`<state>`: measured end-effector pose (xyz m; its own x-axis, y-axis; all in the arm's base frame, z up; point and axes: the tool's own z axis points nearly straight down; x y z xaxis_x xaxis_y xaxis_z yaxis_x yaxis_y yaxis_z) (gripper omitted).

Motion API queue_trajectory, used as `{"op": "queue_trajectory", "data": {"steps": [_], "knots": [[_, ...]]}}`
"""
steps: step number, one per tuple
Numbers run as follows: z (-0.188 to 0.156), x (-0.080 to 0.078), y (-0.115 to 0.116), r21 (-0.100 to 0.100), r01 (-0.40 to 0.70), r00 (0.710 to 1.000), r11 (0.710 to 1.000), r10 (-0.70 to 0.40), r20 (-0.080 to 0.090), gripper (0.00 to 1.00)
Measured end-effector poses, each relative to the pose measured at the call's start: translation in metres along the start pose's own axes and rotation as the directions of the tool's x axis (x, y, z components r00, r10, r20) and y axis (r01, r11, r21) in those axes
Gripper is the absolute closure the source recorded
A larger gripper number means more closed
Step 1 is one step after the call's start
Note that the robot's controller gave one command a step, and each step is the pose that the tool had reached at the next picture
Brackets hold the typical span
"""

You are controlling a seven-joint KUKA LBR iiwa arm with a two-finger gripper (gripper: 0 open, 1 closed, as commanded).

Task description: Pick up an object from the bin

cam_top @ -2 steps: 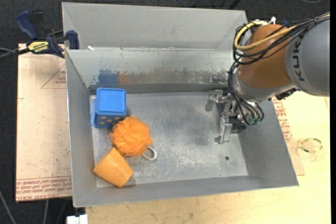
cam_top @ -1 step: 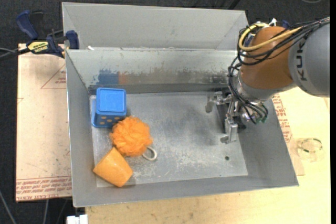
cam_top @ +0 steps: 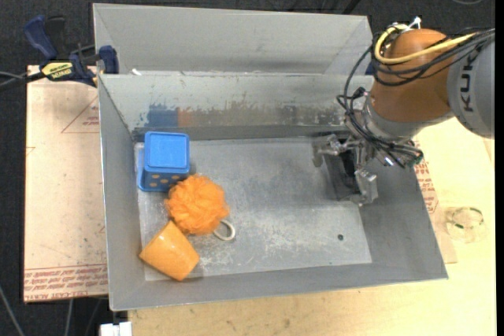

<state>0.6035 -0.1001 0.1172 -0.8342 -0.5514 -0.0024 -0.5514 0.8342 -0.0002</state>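
Grey metal forms the bin [cam_top: 260, 252], its floor scuffed and speckled. The arm [cam_top: 472, 90] comes in from 3 o'clock, with an orange cover [cam_top: 409, 83] and looped cables at its wrist. The gripper [cam_top: 347, 173] is down inside the bin at the 3 o'clock side of the floor, close to the right wall, above bare metal. From this angle I cannot tell whether it is apart or together, and it is well apart from every loose thing. Those things are grouped on the far side of the floor, between 8 and 9 o'clock, along the left wall. A blue box [cam_top: 166, 152] with a rounded square top lies nearest 9 o'clock. Touching it at its 5 o'clock corner is a frilly orange pouf [cam_top: 197, 204], and a small white loop [cam_top: 227, 231] pokes out from the pouf at 5 o'clock. An orange cup [cam_top: 169, 252] lies tipped on its side just below the pouf, at about 8 o'clock in the bin, near the front left corner. A wide stretch of floor lies between this group and the gripper.
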Motion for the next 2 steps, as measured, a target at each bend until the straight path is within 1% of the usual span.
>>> {"op": "queue_trajectory", "data": {"steps": [1, 2], "knots": [[0.015, 0.016, -0.025, 0.002, 0.275, 0.961, 0.961, -0.275, 0.004, 0.00], [0.036, -0.021, -0.032, -0.003, 0.467, 0.884, 0.884, -0.467, 0.005, 0.00]]}}
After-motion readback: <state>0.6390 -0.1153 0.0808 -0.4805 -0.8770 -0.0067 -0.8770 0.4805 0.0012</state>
